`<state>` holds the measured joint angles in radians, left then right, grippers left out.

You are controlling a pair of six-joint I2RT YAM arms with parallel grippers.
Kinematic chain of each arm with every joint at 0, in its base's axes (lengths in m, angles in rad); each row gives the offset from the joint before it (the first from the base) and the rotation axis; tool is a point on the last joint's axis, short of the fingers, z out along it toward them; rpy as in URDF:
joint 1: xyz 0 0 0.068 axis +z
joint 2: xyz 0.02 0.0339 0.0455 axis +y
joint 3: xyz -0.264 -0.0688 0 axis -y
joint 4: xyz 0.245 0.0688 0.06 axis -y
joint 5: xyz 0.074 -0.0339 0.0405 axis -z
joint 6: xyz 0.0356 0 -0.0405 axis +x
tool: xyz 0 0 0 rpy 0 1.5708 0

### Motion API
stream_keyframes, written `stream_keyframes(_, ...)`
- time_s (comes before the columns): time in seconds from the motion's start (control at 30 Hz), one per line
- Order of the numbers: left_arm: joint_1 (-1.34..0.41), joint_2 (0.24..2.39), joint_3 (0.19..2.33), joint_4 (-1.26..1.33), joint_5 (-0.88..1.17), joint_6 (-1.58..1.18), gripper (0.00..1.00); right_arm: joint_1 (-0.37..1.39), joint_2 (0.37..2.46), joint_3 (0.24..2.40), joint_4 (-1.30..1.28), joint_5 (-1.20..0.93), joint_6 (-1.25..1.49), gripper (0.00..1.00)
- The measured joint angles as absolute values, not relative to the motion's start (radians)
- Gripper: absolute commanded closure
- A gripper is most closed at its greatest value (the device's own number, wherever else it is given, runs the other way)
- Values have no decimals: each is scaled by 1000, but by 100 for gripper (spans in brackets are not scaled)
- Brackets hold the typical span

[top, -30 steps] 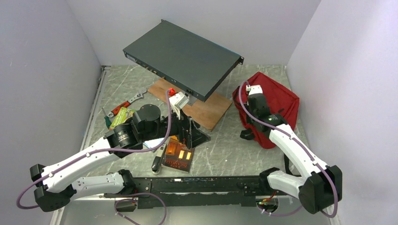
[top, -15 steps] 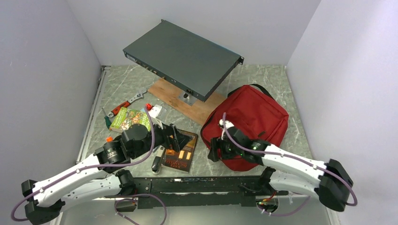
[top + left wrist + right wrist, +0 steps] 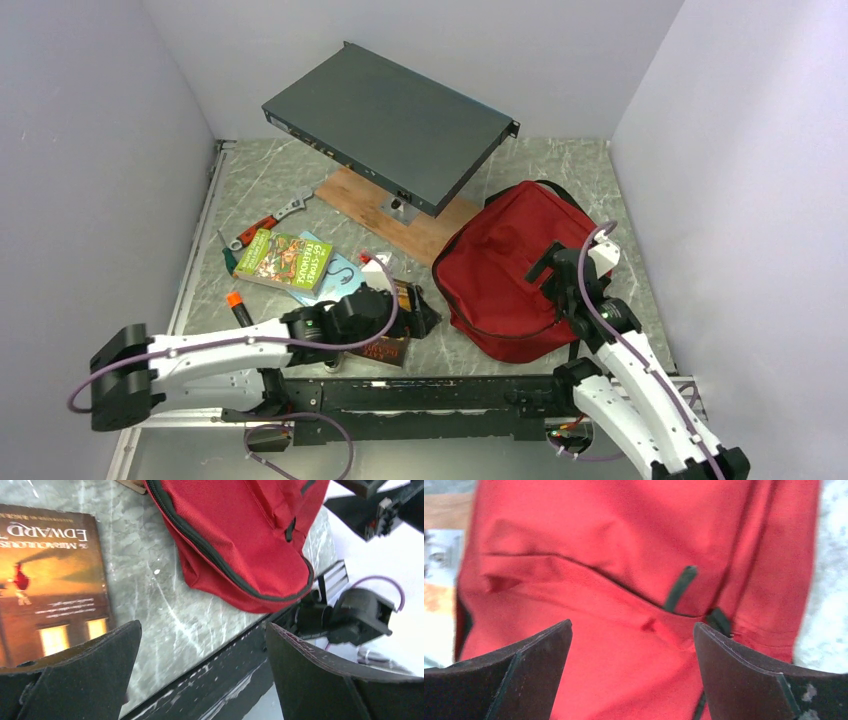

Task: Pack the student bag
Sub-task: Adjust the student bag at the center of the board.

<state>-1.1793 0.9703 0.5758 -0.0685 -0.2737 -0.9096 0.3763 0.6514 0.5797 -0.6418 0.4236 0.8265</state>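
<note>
The student bag is a red backpack with black zipper lines, lying flat at the right of the table. My right gripper hovers over its right half with the jaws open and nothing between them. The right wrist view is filled by the red fabric, with a black zipper pull ahead of the fingers. My left gripper is open and low near the front edge, just left of the bag. In the left wrist view the bag lies ahead of it and a dark-covered book is at the left.
A flat dark grey metal box stands raised over a wooden board at the back. A green book, an orange-capped marker and a red-handled tool lie at the left. The dark book is by the front rail.
My right gripper has opened and moved from the bag's near left to its right half; the bag now lies spread out flat. My left arm has drawn back towards the front edge.
</note>
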Motion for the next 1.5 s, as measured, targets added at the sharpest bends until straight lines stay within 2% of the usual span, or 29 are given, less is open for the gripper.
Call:
stream_keyframes(0.13,-1181,1158,590,46,-302,-1043,0,252,698,580,-667,429,807,31)
stream_keyframes(0.27,-1169,1306,662,68,-290,-1100,0,125,714,580,-668,389,770,31)
stream_keyframes(0.3,-1162,1326,675,78,-281,-1112,0,98,713,580,-665,379,761,33)
stream_keyframes(0.4,-1129,1380,697,141,-244,-1151,0,6,717,577,-634,322,725,53)
stream_keyframes(0.5,-1095,1445,701,206,-193,-1175,3,-71,734,563,-579,244,699,58)
stream_keyframes(0.57,-1080,1498,708,233,-154,-1173,9,-83,749,558,-554,194,691,63)
stream_keyframes(0.73,-1069,1552,706,256,-106,-1172,33,-84,780,542,-493,105,680,64)
stream_keyframes(0.8,-1066,1553,692,286,-90,-1172,44,-84,788,532,-475,82,681,64)
stream_keyframes(0.9,-1063,1560,673,323,-48,-1170,68,-84,809,522,-459,60,682,62)
stream_keyframes(0.97,-1063,1575,669,346,-20,-1169,76,-84,822,520,-458,51,680,60)
stream_keyframes(1.13,-1062,1586,617,422,22,-1167,80,-84,820,511,-466,43,675,48)
stream_keyframes(1.23,-1063,1571,595,428,22,-1158,80,-84,780,496,-475,48,671,49)
stream_keyframes(1.4,-1070,1533,578,450,23,-1146,81,-84,727,460,-476,42,691,61)
stream_keyframes(1.5,-1072,1539,578,456,30,-1146,81,-84,728,446,-464,38,699,76)
